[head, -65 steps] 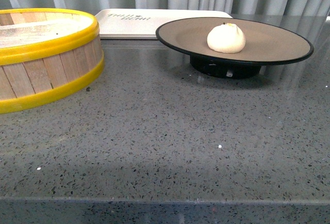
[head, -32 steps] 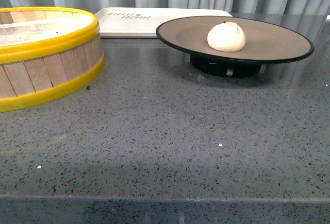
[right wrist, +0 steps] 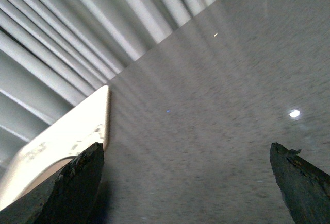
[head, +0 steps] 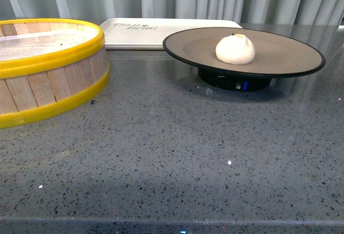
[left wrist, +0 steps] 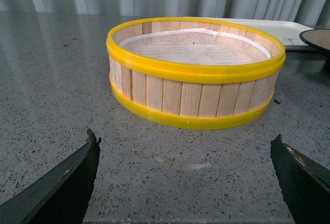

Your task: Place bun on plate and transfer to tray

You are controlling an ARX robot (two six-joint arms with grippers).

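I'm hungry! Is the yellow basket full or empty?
Looks empty. The basket shows only its white lining inside; the one bun sits on the plate.

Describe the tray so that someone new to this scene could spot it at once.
On the grey speckled counter, look to the far edge by the curtain, behind the gap between the yellow-rimmed wooden steamer basket and the black-rimmed plate. The tray lies there: flat, cream-white, with faint lettering, and the only rectangular thing among round neighbours.
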